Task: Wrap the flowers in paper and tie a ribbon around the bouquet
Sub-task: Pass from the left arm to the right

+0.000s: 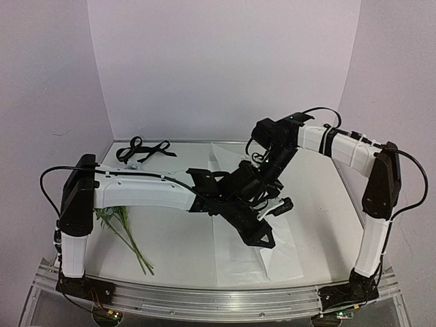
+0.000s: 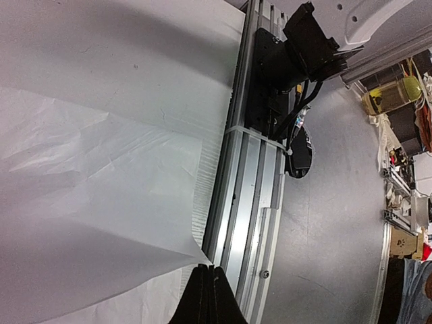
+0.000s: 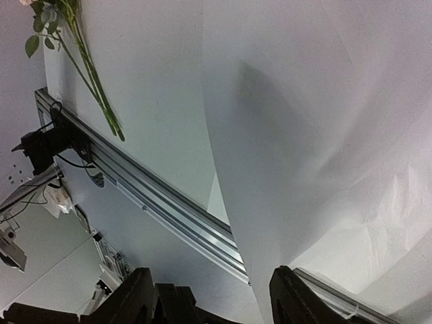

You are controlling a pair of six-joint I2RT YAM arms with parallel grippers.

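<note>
The white paper point(image 1: 238, 262) lies across the middle of the table, with one part lifted. My left gripper point(image 2: 209, 270) is shut, and a corner of the paper point(image 2: 101, 169) runs right into its tips. It sits over the sheet at centre point(image 1: 262, 235). My right gripper point(image 3: 214, 297) hangs just above it point(image 1: 276, 204), jaws apart, with a raised edge of the paper point(image 3: 324, 135) dropping between the fingers, close to the right one. The flowers point(image 1: 126, 235) lie at the left, their stems point(image 3: 94, 81) pointing to the near edge. The black ribbon point(image 1: 142, 150) lies loose at the back left.
An aluminium rail point(image 1: 204, 300) runs along the near table edge, close below both grippers point(image 2: 250, 202). The two arms cross over the centre of the table. White walls stand behind and at the sides.
</note>
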